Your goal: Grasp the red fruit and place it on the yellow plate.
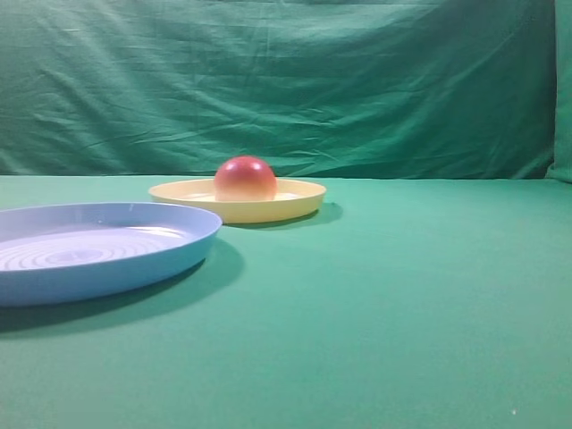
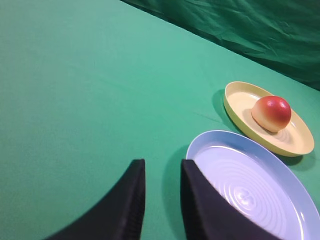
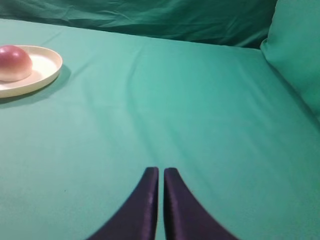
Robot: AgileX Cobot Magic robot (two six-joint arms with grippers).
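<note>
Though partly cropped, red fruit [image 3: 13, 63] far left of tool [image 3: 161, 172].

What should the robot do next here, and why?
Probably nothing more than keep both arms back: the red fruit already sits on the yellow plate, and neither the left gripper nor the right gripper holds anything.

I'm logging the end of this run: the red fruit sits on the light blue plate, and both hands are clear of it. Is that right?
Not quite. The red fruit sits on the yellow plate, not the light blue plate, which holds nothing; the exterior high view shows this. Both the left hand and right hand are indeed clear of it.
</note>
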